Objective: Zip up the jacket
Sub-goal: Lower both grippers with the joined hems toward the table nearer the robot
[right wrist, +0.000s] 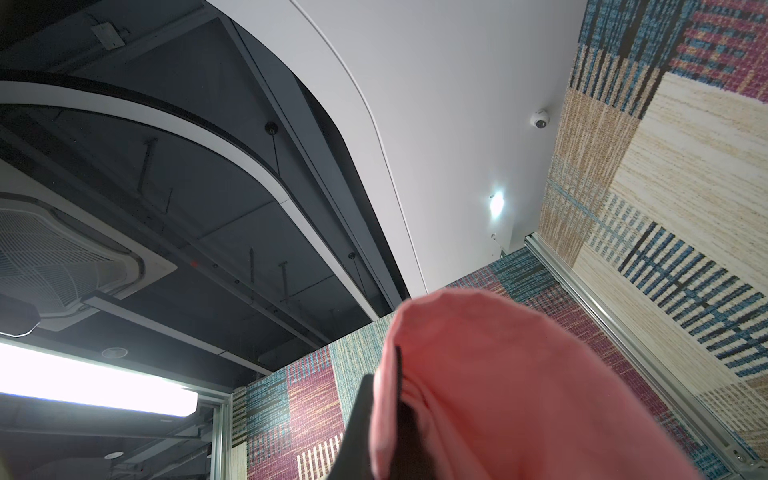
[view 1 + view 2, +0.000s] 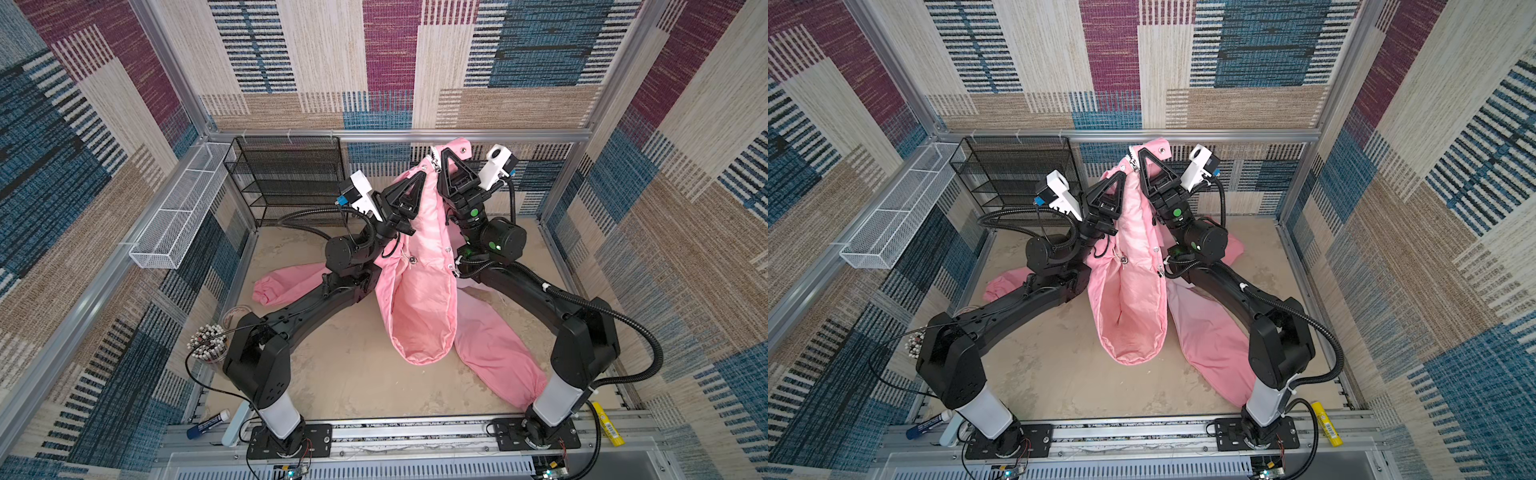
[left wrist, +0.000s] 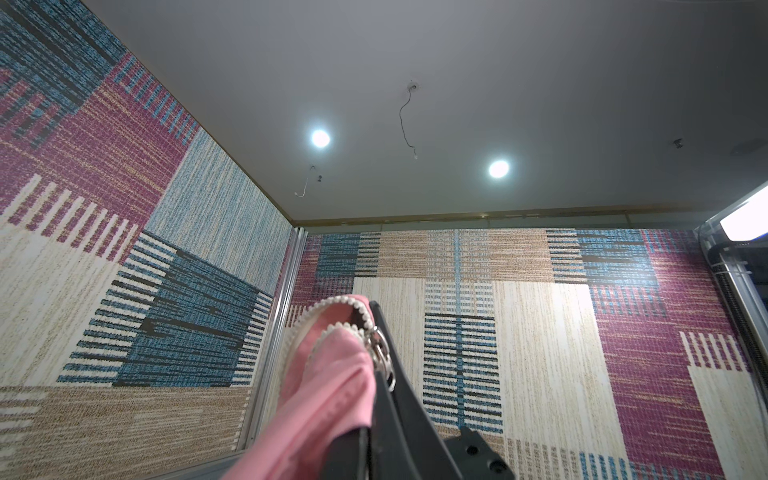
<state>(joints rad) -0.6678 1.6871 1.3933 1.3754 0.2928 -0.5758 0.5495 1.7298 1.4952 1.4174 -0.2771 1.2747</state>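
Below my left end effector (image 2: 420,175) and right end effector (image 2: 446,153), both pinched shut on its upper edge, the thin pink hooded windbreaker jacket (image 2: 415,299) hangs limp to the bench (image 2: 353,374), light, soft, slippery, so I'd grip beside the white zipper teeth (image 3: 328,300).

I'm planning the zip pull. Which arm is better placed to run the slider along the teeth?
Probably the left. The left gripper is shut on the jacket right beside the metal slider; the right gripper pinches fabric higher up, better for holding it taut.
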